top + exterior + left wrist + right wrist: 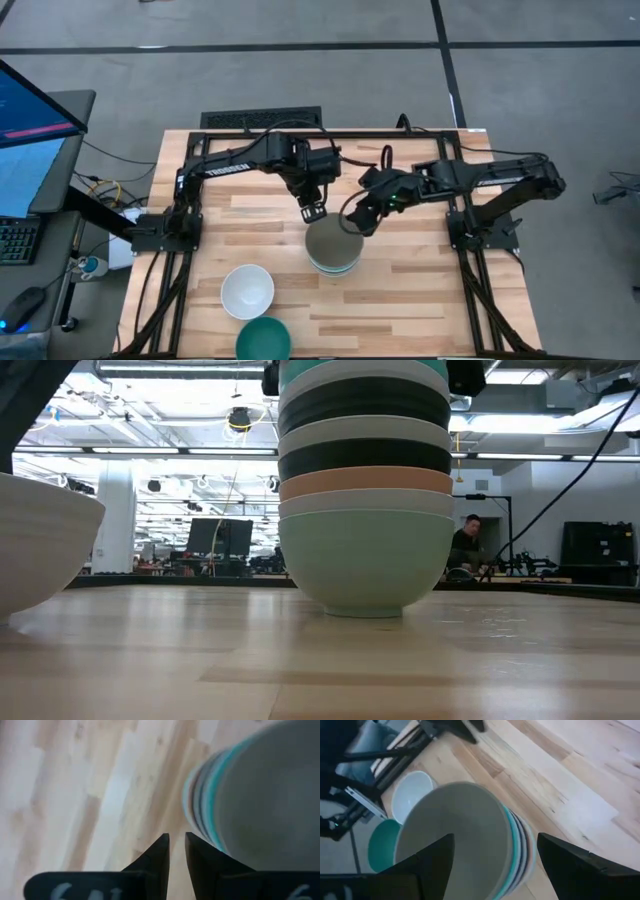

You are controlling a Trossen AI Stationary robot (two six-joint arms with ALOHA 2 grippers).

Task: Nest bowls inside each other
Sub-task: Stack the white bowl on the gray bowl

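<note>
Where the pale wooden plank table (pixel 420 300) nears its front edge sit a smooth dark teal round bowl (pixel 263 340) and a glossy white round bowl (pixel 247 291). Mid-table rises the nested stack of smooth round bowls (pixel 333 247), grey-taupe on top. Behind it, the left gripper (pixel 311 212) hangs nearly closed and empty, while the right gripper (pixel 352 222) spreads wide over the stack's rim, holding nothing.

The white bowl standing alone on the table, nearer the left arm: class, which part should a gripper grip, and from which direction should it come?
Grip the rim of the white bowl, probably from straight above, one finger inside and one outside the wall. It stands upright and open, its smooth round sides offer no other hold, and the dark teal bowl sits close beside it. The left gripper is nearer.
</note>
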